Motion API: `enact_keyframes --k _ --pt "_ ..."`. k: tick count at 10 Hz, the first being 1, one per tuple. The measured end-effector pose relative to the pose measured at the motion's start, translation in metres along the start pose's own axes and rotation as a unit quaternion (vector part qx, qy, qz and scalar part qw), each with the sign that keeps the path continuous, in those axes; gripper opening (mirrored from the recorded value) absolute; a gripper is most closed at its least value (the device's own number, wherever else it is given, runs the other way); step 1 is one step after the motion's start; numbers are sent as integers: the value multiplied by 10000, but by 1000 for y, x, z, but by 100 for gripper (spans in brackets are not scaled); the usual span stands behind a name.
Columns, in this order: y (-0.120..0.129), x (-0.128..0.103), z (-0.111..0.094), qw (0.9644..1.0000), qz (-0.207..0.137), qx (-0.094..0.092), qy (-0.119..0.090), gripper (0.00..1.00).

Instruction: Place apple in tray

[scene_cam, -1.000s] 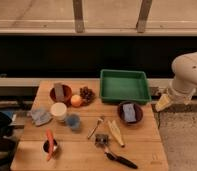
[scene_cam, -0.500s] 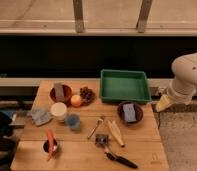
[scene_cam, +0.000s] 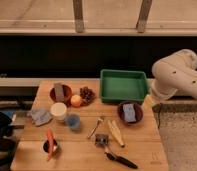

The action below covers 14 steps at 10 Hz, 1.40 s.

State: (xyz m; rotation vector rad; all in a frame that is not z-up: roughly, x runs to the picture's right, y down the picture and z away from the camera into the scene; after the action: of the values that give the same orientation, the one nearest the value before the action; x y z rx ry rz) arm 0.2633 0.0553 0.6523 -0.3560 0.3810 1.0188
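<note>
Judging from here, our end effector (scene_cam: pixel 154 99) beside the tray (scene_cam: pixel 123 85), grip state unclear, is too far away to knock the apple (scene_cam: pixel 76 100) into the grapes (scene_cam: pixel 86 93).

Orange-yellow apple (scene_cam: pixel 76 100) with a reddish blush on a light brown wooden desk (scene_cam: pixel 142 145). Plain green tray (scene_cam: pixel 123 86). Small blue cup (scene_cam: pixel 73 121), orange carrot (scene_cam: pixel 50 141). Cream-white robot arm (scene_cam: pixel 178 75), its pale yellowish hand (scene_cam: pixel 151 100) at the tray's right front corner.

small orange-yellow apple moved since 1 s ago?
No. The apple still sits between the round red-brown bowl and dark grape cluster; gripper hangs right of the green plastic tray.
</note>
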Motion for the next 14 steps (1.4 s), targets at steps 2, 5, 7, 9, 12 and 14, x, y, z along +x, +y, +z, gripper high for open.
enact_keyframes --k 2,5,7,9,12,14 --pt "47 -32 -12 9975 -668 -27 -212 80" --pt "117 -66 -32 9870 -1523 -234 -457 80" --pt "120 -65 -33 9863 -1569 -245 -459 80" --pt "122 -67 -33 9859 -1590 -251 -467 80" --pt "120 -68 -27 9874 -1485 -279 -466 80" --pt "132 -82 -11 9850 -1580 -412 -564 80"
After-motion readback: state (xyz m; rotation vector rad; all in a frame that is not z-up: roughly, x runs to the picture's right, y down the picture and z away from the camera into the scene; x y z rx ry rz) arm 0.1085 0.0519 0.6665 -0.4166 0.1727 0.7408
